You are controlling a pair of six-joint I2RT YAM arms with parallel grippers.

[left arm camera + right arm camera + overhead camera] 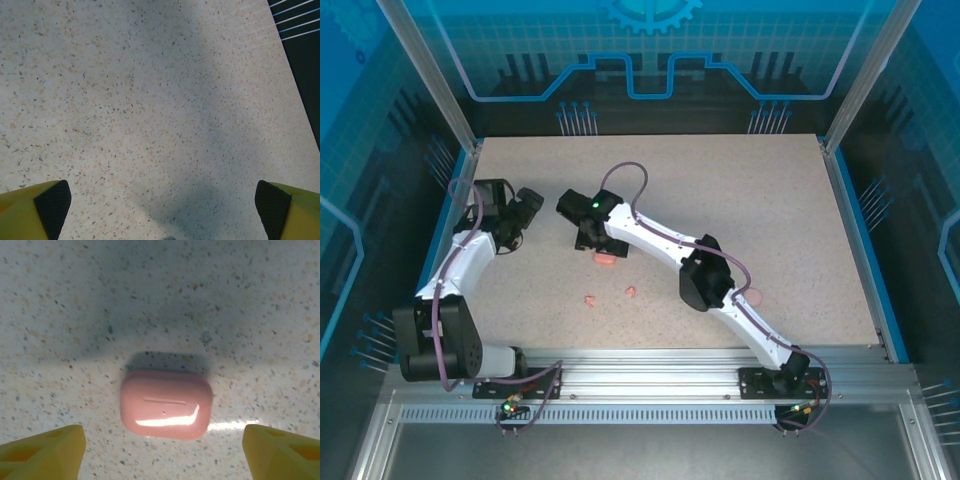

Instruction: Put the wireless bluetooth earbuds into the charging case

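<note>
At the left side of the worktop (740, 200), the left arm is bending up from its base and pointing its left gripper (525, 210) toward the middle. In the left wrist view, this left gripper (162, 200) is hanging over bare speckled surface with its yellow fingers (30, 212) spread wide and nothing between the black pads. Further right in the top view, the right arm is stretching across from its base at the near right, and the right gripper (588, 238) is sitting left of the middle, facing down. The charging case (606, 259) is lying flat on the worktop just on the near side of that gripper. In the right wrist view, the charging case (166, 405) is looking shut, with a thin seam line on its glossy top. It is lying ahead of the right gripper (164, 454), whose yellow fingers (45, 452) are standing spread apart to either side and touching nothing. Nearer the arm bases, the two earbuds are lying loose on the worktop, apart from the case: one earbud (589, 300) below it and slightly left, the other earbud (631, 292) a little to the right.
</note>
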